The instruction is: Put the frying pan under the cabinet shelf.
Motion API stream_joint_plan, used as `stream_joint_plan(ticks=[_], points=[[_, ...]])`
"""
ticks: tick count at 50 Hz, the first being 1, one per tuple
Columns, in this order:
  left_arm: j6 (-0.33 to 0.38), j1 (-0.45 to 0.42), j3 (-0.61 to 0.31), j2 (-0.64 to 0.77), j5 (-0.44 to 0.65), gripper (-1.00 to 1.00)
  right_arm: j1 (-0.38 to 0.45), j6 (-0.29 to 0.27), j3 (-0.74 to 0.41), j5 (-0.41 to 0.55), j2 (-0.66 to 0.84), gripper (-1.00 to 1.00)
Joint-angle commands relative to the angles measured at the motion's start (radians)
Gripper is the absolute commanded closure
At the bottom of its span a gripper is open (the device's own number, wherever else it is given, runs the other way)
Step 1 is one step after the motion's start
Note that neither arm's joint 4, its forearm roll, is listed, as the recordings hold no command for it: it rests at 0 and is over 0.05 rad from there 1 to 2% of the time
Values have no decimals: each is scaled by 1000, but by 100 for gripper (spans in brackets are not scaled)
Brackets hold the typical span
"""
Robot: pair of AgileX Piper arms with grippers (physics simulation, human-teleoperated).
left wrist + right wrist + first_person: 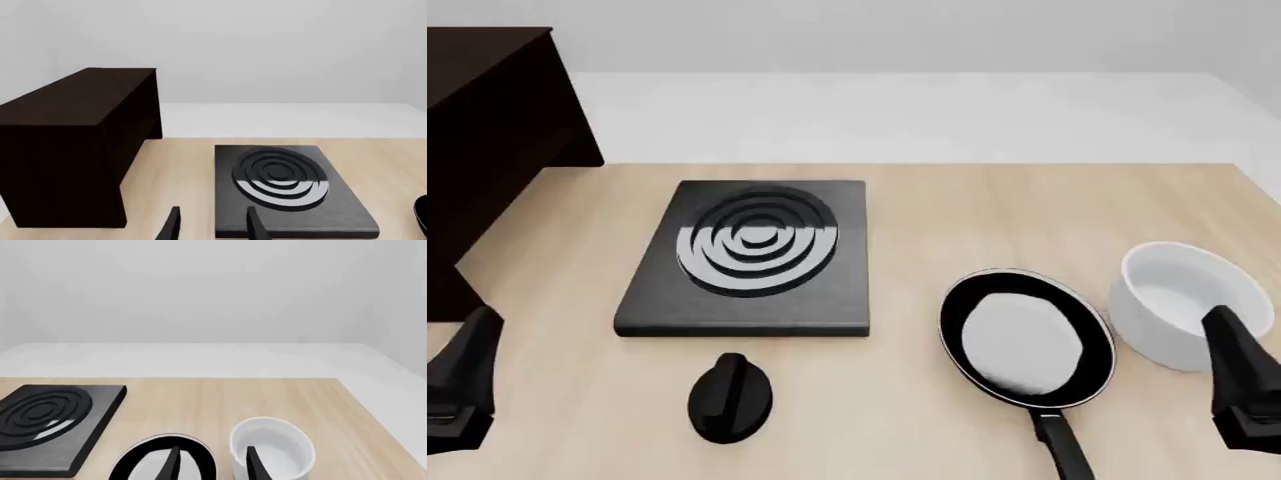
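The frying pan (1026, 338), black with a pale base, lies on the table right of the middle, its handle (1065, 450) pointing toward the near edge. The cabinet shelf (487, 130) stands dark brown at the far left, and it fills one side of the left wrist view (73, 145). My left gripper (461, 385) hovers open near the front left corner, empty, fingers apart (213, 227). My right gripper (1244, 380) is open and empty at the front right, beside the bowl. In its wrist view (213, 467) the pan's rim (137, 456) shows just beyond one finger.
A black square stove plate (747, 260) with concentric rings sits mid-table between cabinet and pan. A small black knob (731, 397) lies in front of it. A white bowl (1174, 305) stands right of the pan, close to its rim.
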Motion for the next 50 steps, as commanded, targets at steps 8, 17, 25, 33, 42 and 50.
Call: stream_joint_plan(ticks=[8,17,25,33,42,50], points=[[-8,14,1,28,-32,-100,-5,0,-3,7,-4,-100],[76,-53,-43,48,-46,-100,-5,0,-3,7,-4,-100],[129,-50,-82,139,-90,-100,-5,1,-3,7,-3,-100],[165,-104,-168,281,-148,-100,-5,0,-3,7,-4,-100],[260,-237,-240,547,-285,-100,-5,0,-3,7,-4,-100],[422,-384,-357,672,-341,-100,-5,0,-3,7,-4,-100]])
